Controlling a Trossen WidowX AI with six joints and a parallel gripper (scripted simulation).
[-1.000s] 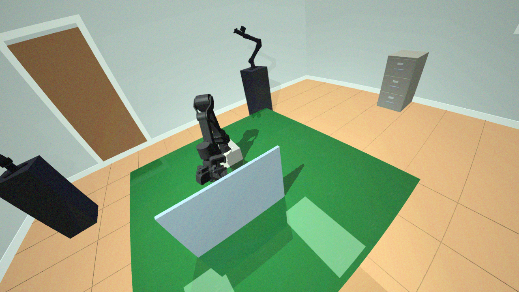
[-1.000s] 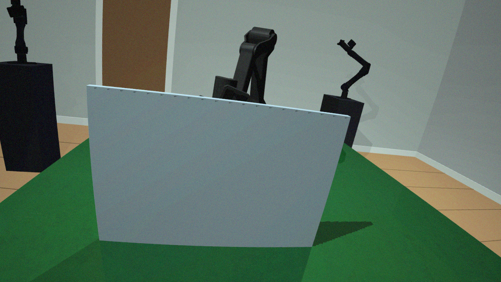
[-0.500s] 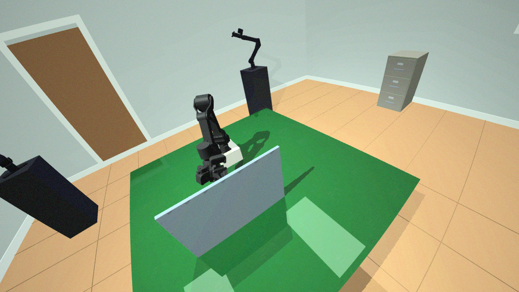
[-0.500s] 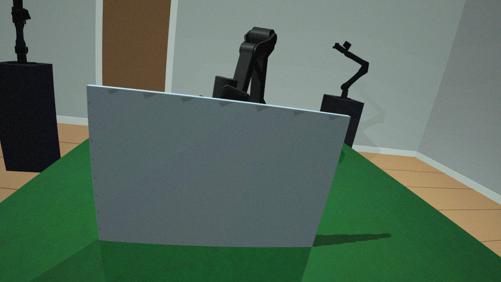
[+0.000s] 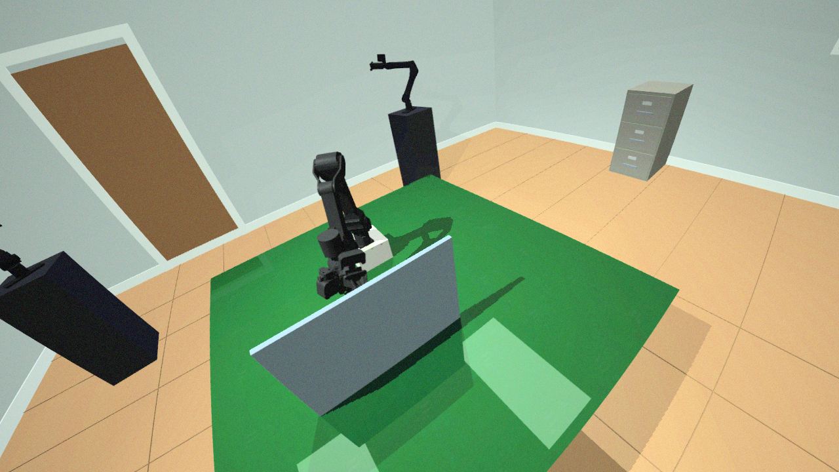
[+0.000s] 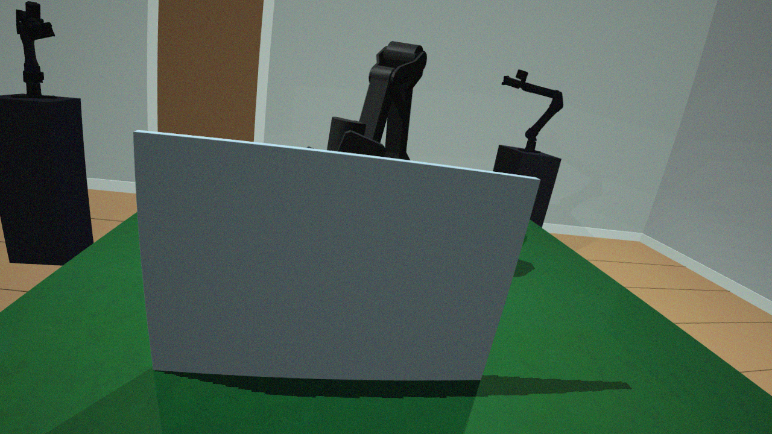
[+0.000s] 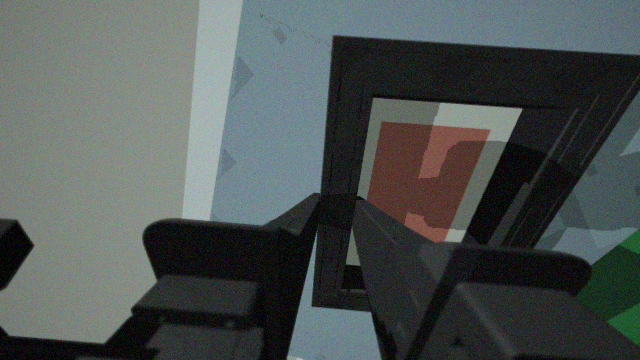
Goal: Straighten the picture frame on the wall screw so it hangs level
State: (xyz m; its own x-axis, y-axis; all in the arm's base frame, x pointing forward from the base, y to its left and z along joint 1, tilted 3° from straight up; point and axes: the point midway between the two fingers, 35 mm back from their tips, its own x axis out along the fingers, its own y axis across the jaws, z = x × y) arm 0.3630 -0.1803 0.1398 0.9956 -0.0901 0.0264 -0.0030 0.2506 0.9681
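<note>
The picture frame (image 7: 480,75) is black with a pale mat and a red picture, and hangs in front of the blue-grey wall panel in the wrist view. My gripper (image 7: 335,201) is shut on the near bar of the frame, with one finger on each side of it. In the top and exterior views the frame and the fingertips are hidden behind the wall panel (image 5: 387,316) (image 6: 324,258). The screw and the notched strip are hidden. The frame's tilt cannot be told from this slanted wrist view.
The panel stands on a green mat (image 5: 586,281) (image 6: 593,334). Two dark pedestals (image 5: 82,322) (image 5: 415,146) bear other arms. A grey filing cabinet (image 5: 639,129) stands at the back right, and a brown door (image 5: 122,146) is at the left.
</note>
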